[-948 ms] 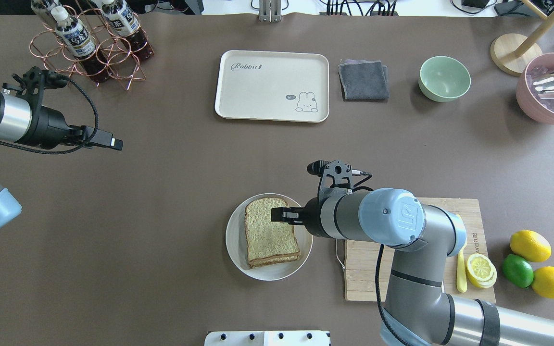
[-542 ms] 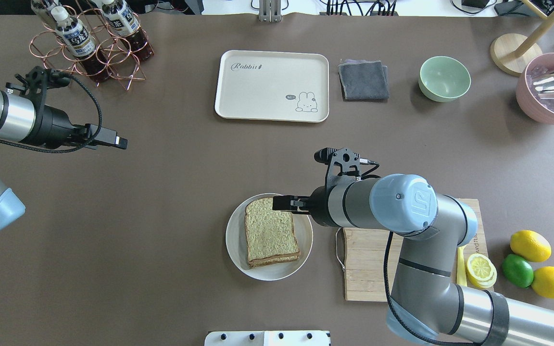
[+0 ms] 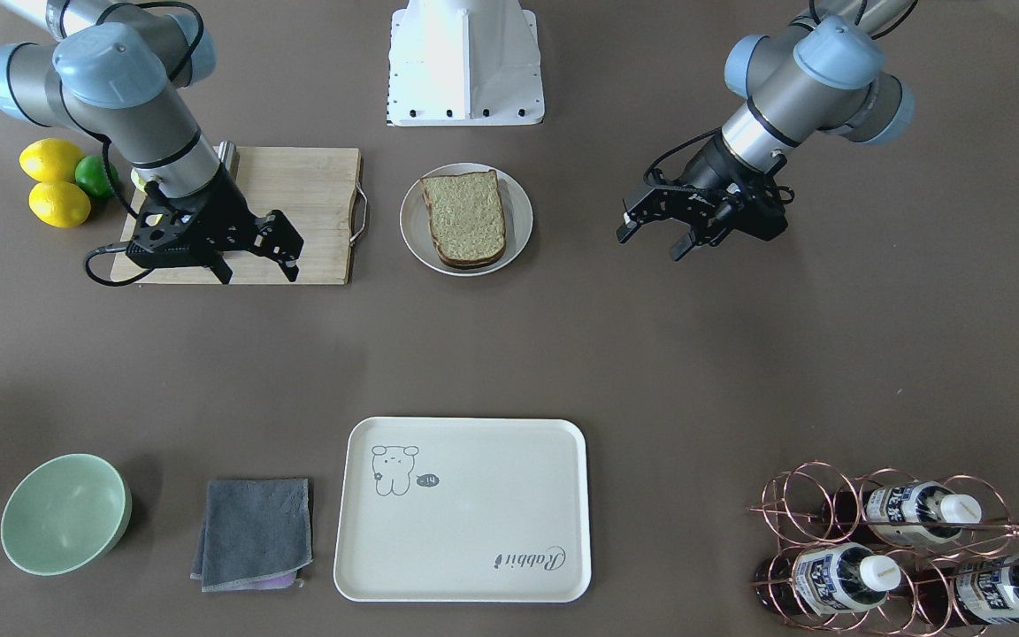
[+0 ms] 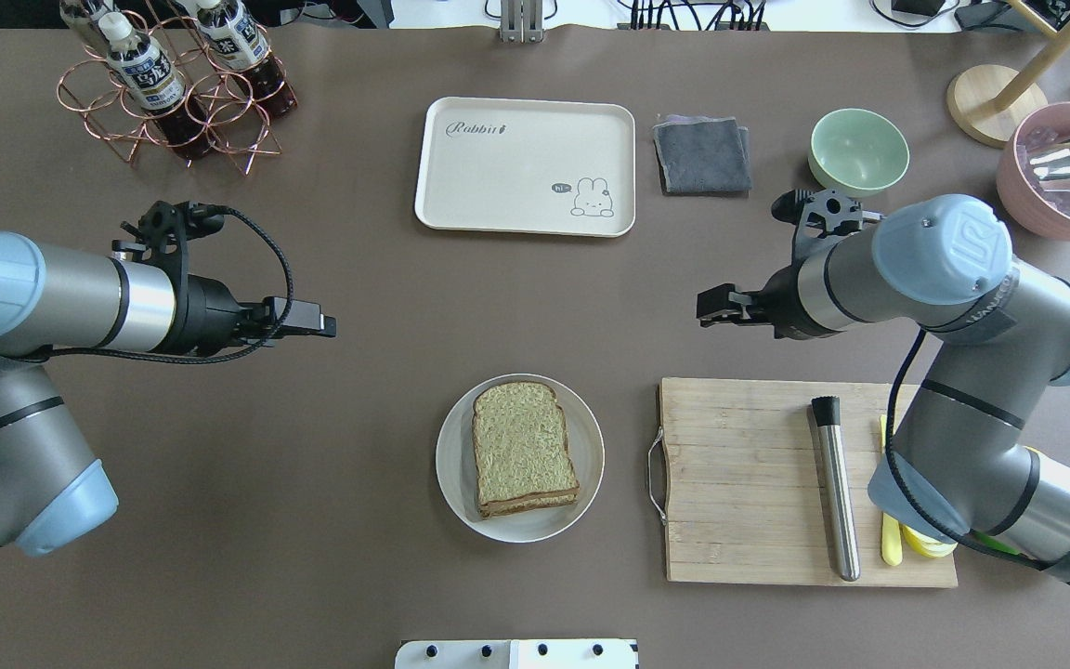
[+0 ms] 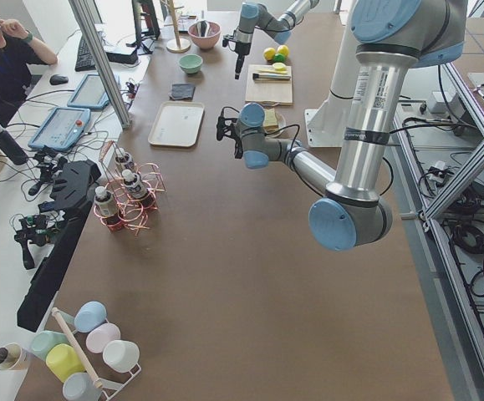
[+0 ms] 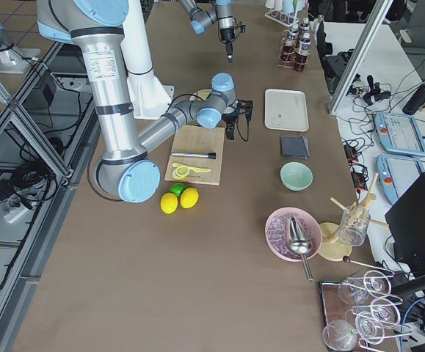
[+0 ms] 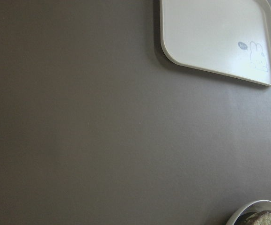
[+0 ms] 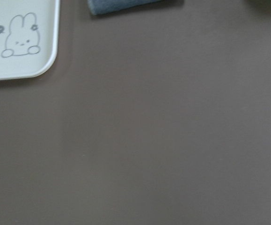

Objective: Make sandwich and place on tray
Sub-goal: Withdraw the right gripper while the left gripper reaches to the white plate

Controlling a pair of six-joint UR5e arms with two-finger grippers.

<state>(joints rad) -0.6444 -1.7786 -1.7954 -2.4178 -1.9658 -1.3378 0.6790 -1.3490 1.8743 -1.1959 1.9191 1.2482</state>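
The sandwich [image 4: 523, 448], a tan speckled top slice over a second slice with dark crusts, lies on a round white plate [image 4: 449, 465] at the near middle; it also shows in the front view [image 3: 465, 217]. No egg is visible. The cream Rabbit tray [image 4: 526, 165] stands bare at the far middle, and its corners show in the left wrist view [image 7: 210, 33] and right wrist view [image 8: 18, 28]. My left gripper [image 3: 651, 241] is open and empty, left of the plate. My right gripper [image 3: 257, 261] is open and empty, above the table beyond the cutting board.
A wooden cutting board [image 4: 739, 483] with a metal rod [image 4: 837, 492] lies right of the plate. A grey cloth [image 4: 702, 155], a green bowl [image 4: 858, 151] and a pink bowl [image 4: 1055, 177] stand at the far right. A copper bottle rack [image 4: 173, 84] is far left. Lemons and a lime [image 3: 54, 181] lie by the board.
My right gripper has drawn back from over the sandwich, moving right and farther out; the metal rod on the board now shows. My left gripper has moved right, toward the middle.
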